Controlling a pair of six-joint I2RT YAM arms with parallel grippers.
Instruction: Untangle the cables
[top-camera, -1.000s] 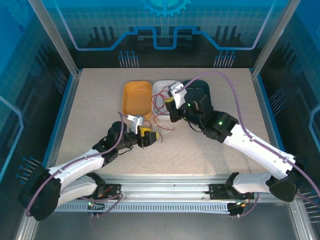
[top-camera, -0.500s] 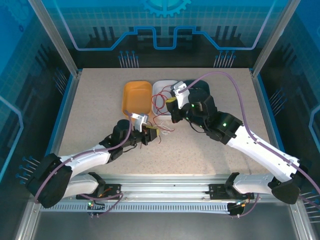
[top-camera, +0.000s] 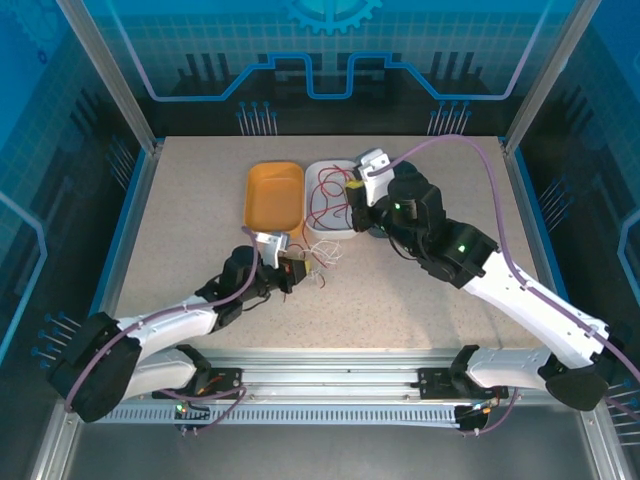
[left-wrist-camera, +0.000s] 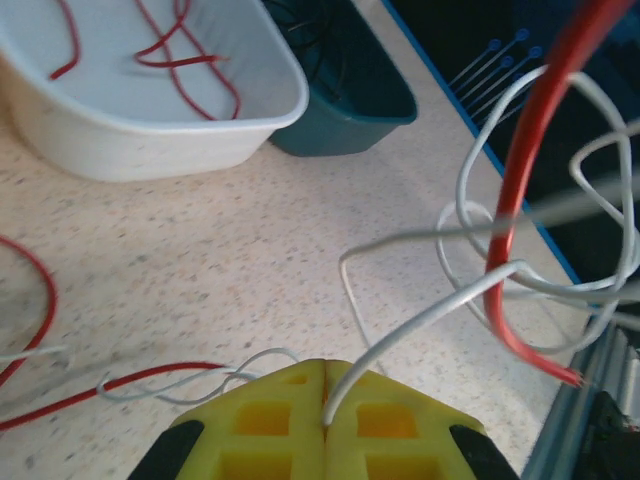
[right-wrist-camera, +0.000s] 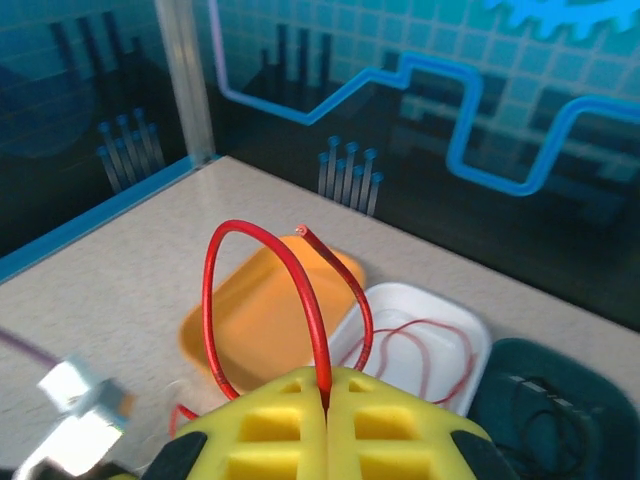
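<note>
Toward the near-left of the counter (top-camera: 200, 200), the left end effector (left-wrist-camera: 325, 405) is clenched on a whitish cable (left-wrist-camera: 430, 318), the right end effector (right-wrist-camera: 328, 400) pinches a red cable (right-wrist-camera: 207, 300) above the white tray (right-wrist-camera: 410, 298), and separating strands likely calls for drawing apart.
</note>
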